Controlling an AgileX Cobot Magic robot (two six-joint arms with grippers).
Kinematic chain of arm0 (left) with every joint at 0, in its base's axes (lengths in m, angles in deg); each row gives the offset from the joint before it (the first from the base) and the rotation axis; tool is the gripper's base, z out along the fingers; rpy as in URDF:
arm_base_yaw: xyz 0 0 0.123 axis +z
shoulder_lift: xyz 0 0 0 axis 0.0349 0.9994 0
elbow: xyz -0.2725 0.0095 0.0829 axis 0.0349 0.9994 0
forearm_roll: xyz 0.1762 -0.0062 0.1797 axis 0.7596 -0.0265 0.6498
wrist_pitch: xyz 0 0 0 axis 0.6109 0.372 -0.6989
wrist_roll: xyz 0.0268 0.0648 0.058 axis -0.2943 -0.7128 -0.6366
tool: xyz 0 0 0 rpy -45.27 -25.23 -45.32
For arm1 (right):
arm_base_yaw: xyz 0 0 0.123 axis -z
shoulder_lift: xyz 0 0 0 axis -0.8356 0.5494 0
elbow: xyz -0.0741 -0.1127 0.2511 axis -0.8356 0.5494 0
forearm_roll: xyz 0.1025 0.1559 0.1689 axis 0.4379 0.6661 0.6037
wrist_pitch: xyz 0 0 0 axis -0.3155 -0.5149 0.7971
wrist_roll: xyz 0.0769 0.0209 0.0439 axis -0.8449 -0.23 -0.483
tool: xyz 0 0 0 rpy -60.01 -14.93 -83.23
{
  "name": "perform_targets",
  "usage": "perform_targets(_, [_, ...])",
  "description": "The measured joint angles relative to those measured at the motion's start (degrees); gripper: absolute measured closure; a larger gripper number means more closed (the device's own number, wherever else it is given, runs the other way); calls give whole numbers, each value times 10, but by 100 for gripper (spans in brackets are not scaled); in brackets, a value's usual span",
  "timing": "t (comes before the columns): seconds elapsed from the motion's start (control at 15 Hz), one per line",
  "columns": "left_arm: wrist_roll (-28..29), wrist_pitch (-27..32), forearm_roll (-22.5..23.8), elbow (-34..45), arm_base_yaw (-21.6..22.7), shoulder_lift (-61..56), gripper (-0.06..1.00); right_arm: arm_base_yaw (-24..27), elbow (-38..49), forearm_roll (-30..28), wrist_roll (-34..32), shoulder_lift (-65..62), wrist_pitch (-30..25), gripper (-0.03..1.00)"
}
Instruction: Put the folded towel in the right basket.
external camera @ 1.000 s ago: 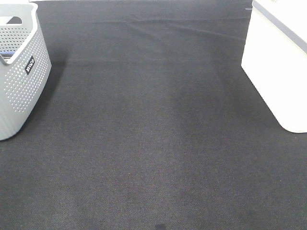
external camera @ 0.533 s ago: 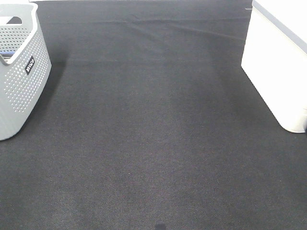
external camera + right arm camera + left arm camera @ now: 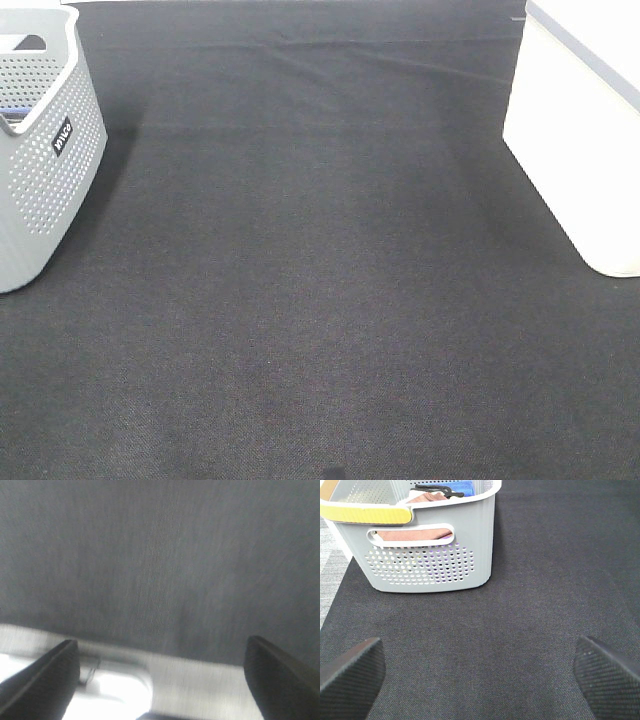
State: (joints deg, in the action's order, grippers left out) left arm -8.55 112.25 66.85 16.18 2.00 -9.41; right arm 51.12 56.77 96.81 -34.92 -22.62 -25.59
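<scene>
The left basket (image 3: 40,170) is grey and perforated and stands at the mat's left edge. In the left wrist view it (image 3: 430,565) holds folded towels: a brown one (image 3: 412,534) behind the handle slot and a blue one (image 3: 457,487) further in. The right basket (image 3: 575,150) is white and stands at the right edge; its inside is out of view. My left gripper (image 3: 479,650) is open and empty, a short way in front of the grey basket. My right gripper (image 3: 161,645) is open and empty over bare mat. Neither gripper shows in the exterior view.
A black mat (image 3: 320,280) covers the table between the baskets. A thin black item (image 3: 437,489) lies on the towels in the grey basket. The right wrist view is blurred, with a pale surface (image 3: 200,685) past the mat's edge.
A faint shadow on the mat has shifted. The baskets have not moved.
</scene>
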Motion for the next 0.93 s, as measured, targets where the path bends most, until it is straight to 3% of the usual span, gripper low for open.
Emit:
perform_targets(0.4, [0,0,0,0,0,0,-3,0,0,-6,7,-182,-1,13])
perform_targets(0.93, [0,0,0,0,0,0,-3,15,0,-5,7,-194,-1,13])
